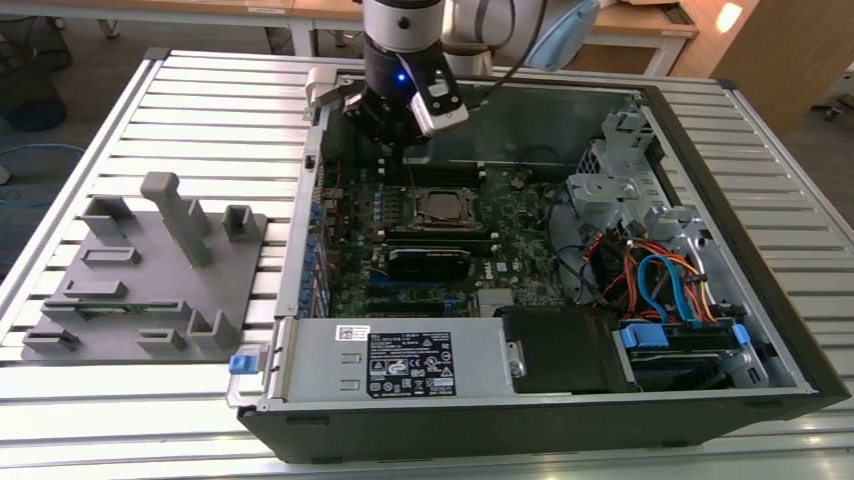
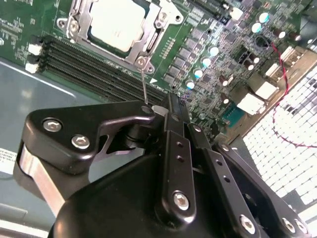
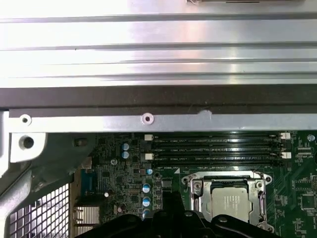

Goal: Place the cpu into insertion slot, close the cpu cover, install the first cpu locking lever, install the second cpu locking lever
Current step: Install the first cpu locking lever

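Observation:
The cpu [image 2: 118, 22], a flat silver square, lies in the insertion slot [image 3: 223, 174] on the green board, also seen in the exterior view [image 1: 442, 207]. The cpu cover [image 2: 148, 47], a silvery frame, lies down flat around the chip. One thin wire locking lever [image 2: 144, 84] stands up from the socket's corner, and its free end meets the tip of my gripper [image 2: 171, 106]. The black fingers are shut together. I cannot tell whether the lever is pinched or only touched. In the exterior view the gripper [image 1: 411, 152] hangs just behind the socket, inside the open case.
Long black memory slots [image 3: 218, 148] run beside the socket, with the case's metal wall [image 3: 148, 119] just beyond them. A power supply [image 1: 400, 360] and bundled cables [image 1: 654, 280] occupy the case's near and right parts. A grey fixture [image 1: 147, 270] stands on the slatted table at the exterior view's left.

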Available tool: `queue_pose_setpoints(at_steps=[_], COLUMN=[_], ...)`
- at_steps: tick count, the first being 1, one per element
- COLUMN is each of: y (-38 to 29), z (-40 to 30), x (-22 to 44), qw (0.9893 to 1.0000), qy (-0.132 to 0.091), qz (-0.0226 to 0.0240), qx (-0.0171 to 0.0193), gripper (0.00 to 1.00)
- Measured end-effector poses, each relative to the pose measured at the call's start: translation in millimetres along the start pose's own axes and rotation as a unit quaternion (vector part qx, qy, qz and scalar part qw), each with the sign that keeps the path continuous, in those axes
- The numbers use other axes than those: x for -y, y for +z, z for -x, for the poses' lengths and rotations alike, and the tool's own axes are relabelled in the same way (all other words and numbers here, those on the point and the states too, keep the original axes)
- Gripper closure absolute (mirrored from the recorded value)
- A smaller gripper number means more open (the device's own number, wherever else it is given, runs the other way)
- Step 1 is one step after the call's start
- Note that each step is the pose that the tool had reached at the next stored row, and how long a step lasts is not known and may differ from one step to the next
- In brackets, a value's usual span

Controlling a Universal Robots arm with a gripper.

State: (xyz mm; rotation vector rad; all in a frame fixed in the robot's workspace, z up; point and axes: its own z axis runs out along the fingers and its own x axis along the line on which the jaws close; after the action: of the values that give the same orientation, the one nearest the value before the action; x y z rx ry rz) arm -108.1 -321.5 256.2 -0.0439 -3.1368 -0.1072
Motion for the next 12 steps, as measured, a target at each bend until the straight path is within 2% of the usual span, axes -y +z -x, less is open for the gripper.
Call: queue_pose_setpoints(at_steps=[3, 8, 12], y=[0.1, 0.1, 0.1], z=[0.4, 6.6, 7.4], x=[-1.9, -2.2, -2.3], qw=[1.0, 1.0, 1.0], qy=[-0.002, -0.002, -0.002], qz=[0.0, 0.0, 0.0], qx=[-0.0002, -0.0002, -0.0002], gripper=[0.9, 0.9, 0.9])
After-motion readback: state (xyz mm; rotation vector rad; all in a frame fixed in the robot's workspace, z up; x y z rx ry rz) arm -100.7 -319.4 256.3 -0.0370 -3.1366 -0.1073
